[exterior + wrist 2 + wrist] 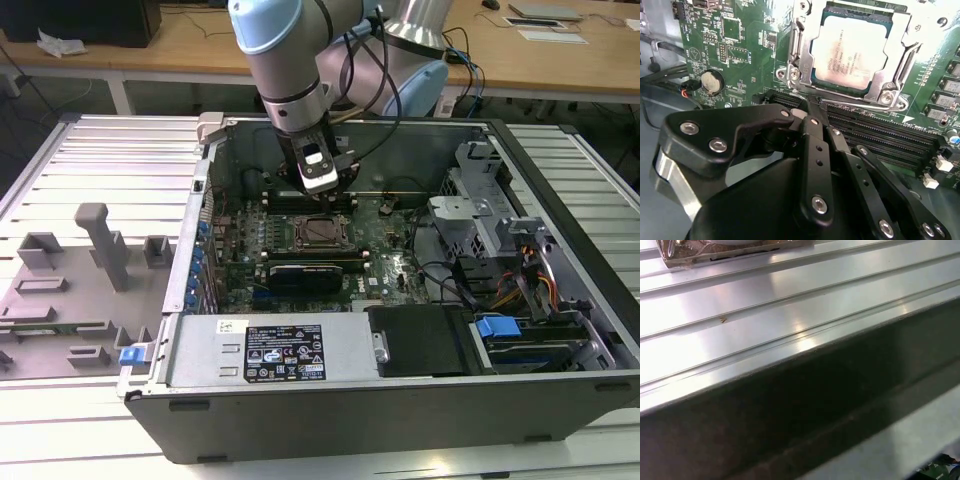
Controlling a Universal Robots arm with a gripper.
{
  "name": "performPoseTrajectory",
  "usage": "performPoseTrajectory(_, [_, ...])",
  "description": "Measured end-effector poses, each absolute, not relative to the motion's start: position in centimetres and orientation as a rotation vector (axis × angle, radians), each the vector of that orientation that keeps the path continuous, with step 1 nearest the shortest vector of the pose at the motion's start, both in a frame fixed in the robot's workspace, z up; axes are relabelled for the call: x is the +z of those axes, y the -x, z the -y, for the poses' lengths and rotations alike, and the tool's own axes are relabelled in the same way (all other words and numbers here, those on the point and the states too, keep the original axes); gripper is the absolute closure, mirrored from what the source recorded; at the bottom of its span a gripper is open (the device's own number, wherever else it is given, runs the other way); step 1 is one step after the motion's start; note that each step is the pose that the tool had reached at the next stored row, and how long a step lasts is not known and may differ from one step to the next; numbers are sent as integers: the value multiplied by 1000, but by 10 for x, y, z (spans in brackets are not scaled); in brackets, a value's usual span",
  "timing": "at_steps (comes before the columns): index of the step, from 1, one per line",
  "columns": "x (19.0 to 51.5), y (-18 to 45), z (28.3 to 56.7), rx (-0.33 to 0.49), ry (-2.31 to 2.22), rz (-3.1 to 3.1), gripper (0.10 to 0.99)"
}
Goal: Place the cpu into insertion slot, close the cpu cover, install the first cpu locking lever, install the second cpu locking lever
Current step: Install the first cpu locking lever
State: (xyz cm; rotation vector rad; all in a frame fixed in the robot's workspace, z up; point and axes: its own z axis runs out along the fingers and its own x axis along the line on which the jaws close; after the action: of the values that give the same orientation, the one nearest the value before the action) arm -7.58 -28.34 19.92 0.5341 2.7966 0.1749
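Note:
The cpu point(855, 50) lies flat in the insertion slot point(318, 232), its dull silver top facing up. The cpu cover point(888, 84), a silver frame with a square window, lies down over the chip's edges. Thin metal lever rods point(792, 46) run along two sides of the frame; whether they are latched I cannot tell. My gripper point(809, 107) hovers just beside the socket, over the long black memory slots point(880, 135), fingers point(816, 145) shut together with nothing between them. In the exterior view the gripper point(318, 185) hangs inside the open case, just behind the socket.
A black card point(305, 272) lies in front of the socket. A coin battery point(711, 81) sits on the green board. The power supply point(270, 350) and drive cage point(480, 210) fill the case's near and right sides. Grey fixtures point(70, 290) stand on the ribbed table point(765, 315).

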Motion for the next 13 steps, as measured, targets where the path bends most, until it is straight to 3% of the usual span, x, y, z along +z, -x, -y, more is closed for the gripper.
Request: performPoseTrajectory(13, [196, 76, 293, 175, -534, -2797, 980])
